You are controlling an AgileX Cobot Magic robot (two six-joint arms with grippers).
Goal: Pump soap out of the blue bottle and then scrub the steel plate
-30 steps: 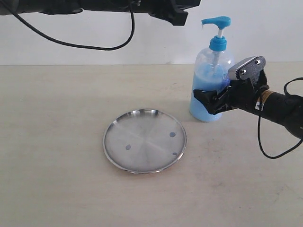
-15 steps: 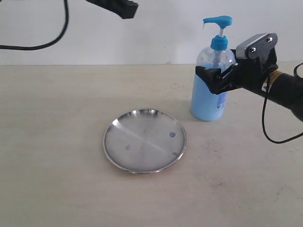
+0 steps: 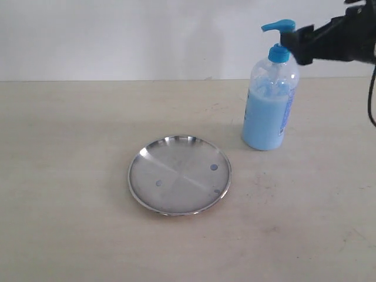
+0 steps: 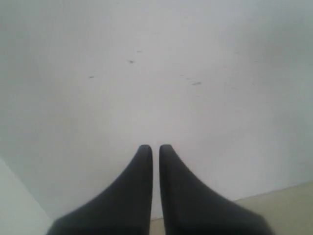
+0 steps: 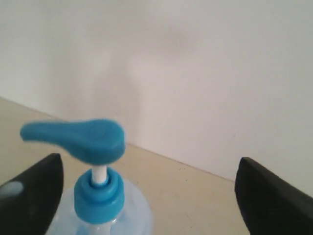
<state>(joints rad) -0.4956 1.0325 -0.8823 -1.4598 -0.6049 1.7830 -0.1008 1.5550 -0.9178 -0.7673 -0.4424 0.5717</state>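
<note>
The pumping step seems to be over. In the exterior view the right gripper [image 3: 301, 46] hangs in the upper right of the frame, just beside the bright blue pump head [image 3: 278, 26] of the tall clear bottle of light blue soap [image 3: 269, 114]. Its fingers [image 5: 34, 188] are spread wide and grasp nothing. The bottle stands right of centre on the beige table [image 3: 70, 176], apart from the round shiny steel plate [image 3: 179, 174] in the middle, which already carries small bluish drops [image 3: 214, 167]. Next, I judge, the gripper must draw clear of the head, or the bottle may tip. The left gripper [image 4: 155, 149] faces a white wall [image 4: 156, 58], fingers almost together and empty. No scrubbing tool is visible.
</note>
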